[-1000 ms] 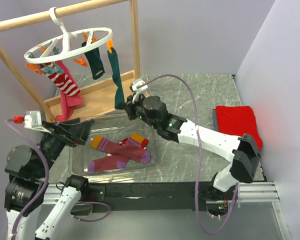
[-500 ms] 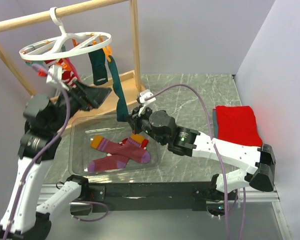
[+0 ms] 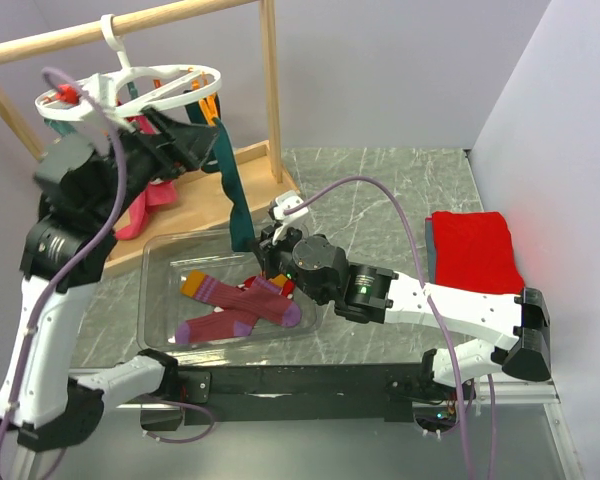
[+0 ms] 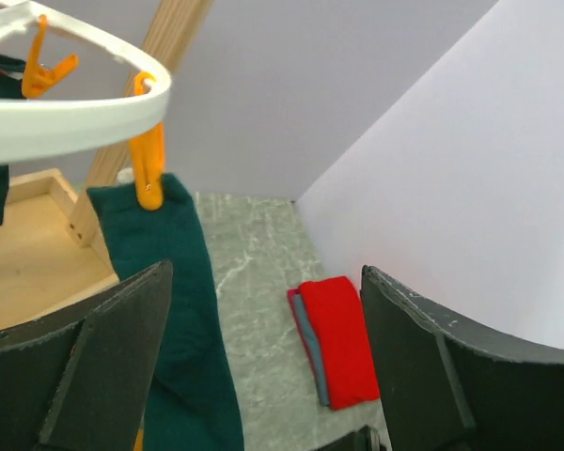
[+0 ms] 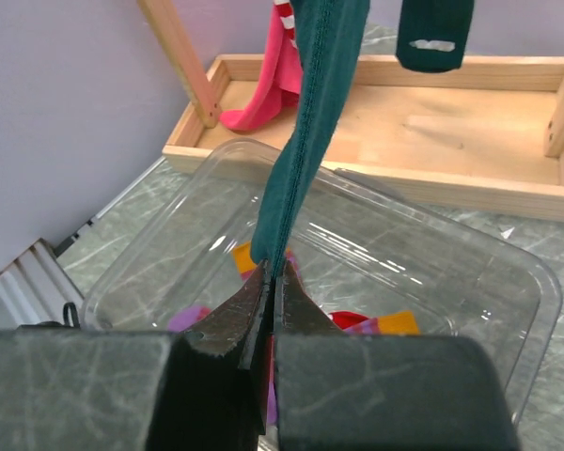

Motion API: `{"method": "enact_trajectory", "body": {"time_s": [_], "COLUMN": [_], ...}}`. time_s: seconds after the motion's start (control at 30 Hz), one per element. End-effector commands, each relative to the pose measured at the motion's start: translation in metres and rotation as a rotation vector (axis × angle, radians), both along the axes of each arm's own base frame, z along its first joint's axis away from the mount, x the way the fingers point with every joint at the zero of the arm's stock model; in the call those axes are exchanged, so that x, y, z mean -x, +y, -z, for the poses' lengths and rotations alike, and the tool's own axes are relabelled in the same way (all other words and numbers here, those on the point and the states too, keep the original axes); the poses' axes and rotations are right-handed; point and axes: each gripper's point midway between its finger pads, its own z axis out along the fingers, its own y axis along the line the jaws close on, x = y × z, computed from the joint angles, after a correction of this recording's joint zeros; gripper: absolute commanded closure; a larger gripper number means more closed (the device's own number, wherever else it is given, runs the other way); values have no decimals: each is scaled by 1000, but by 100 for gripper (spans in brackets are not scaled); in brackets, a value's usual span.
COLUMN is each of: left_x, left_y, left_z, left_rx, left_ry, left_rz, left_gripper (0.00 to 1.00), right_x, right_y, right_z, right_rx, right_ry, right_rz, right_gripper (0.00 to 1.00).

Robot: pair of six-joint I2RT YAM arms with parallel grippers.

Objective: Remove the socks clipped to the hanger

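Where the hanger (image 3: 130, 75) hangs from the wooden rail (image 3: 180, 15) in the upper left of the top view, a pink sock (image 3: 145, 205) is seen dangling below the ring, its clip hidden by the arm. Just right of it, the left gripper (image 3: 195, 145) is raised beside the ring, jaws spread wide with nothing between them. In the left wrist view an orange clip (image 4: 148, 169) is shown biting the cuff of the dark teal sock (image 4: 183, 310), which drops toward the frame's centre. Its lower end is pinched between the pressed-together fingers of the right gripper (image 5: 271, 272), above the clear tub (image 3: 160, 300) where two purple-maroon socks (image 3: 240, 310) lie. At the right edge a folded red cloth (image 3: 475, 250) is set aside. The teal sock is judged light, soft and stretchy. A hold near the cuff, just under the clip, would be expected to free it with less stretch than a pull from the toe.
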Motion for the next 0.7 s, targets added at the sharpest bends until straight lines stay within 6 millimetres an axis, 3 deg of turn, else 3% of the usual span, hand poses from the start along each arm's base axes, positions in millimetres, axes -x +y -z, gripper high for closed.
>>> {"method": "enact_trajectory", "body": {"time_s": [0.0,0.03,0.27,0.5,0.67], "left_x": [-19,-24,-38,-56,-72], "left_y": [-7,-15,-14,2,0], "left_z": [17,23,22,18,15], "left_rx": [-146,-167,-185,-185,-185], "left_ry": [76,93,99,89,72], "left_rz": [-85,-80,-172,-329,-384], "left_gripper": [13,13,14,17,18], "right_x": [-3,-3,-6,-8,-10], "right_y": [-4,-4,-8,-11,-13], "right_z": [-5,-5,-4,-1,0], "right_rx": [-3,0,20,40,49], "right_ry": [-26,-27,-43,-51,-59], "right_rz": [29,31,49,60,74], "right_gripper": [98,97,97,97,97]}}
